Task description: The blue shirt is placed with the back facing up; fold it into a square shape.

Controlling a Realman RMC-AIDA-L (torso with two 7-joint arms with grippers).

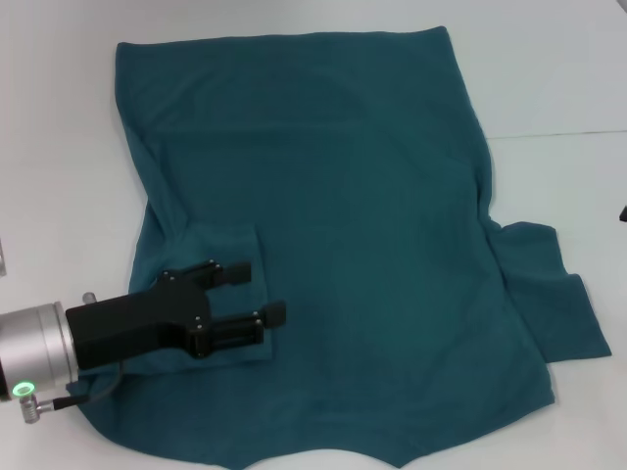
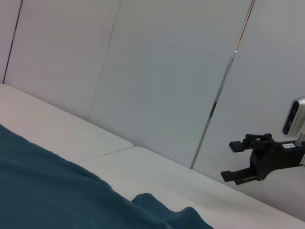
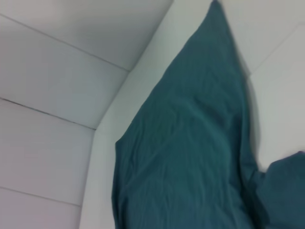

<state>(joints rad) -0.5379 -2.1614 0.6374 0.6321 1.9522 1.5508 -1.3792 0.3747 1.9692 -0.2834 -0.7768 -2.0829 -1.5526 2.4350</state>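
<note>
A: Where does the blue shirt lie?

B: It is spread flat across the white tabletop, plain side up, and takes up most of the middle of the head view. Its hem edge is at the far side; its neckline dips at the near edge. The right sleeve sticks out flat to the right. The left sleeve is folded inward over the shirt body, on the near left.

A: And the left end effector?

B: It reaches in from the near left, low over that folded sleeve. Its two black fingers point to the right and stand moderately apart, one toward the far side and one nearer. The folded sleeve lies beneath and between them. I cannot tell whether the fingers touch the cloth, and no fabric is pinched or lifted.

A: The right end effector?

B: It shows clearly only in the left wrist view, raised above the tabletop off the right side, well apart from the shirt. Its fingers are spread apart with nothing between them.

A: What does the right wrist view show?

B: The shirt running along the tabletop toward the far wall panels.
</note>
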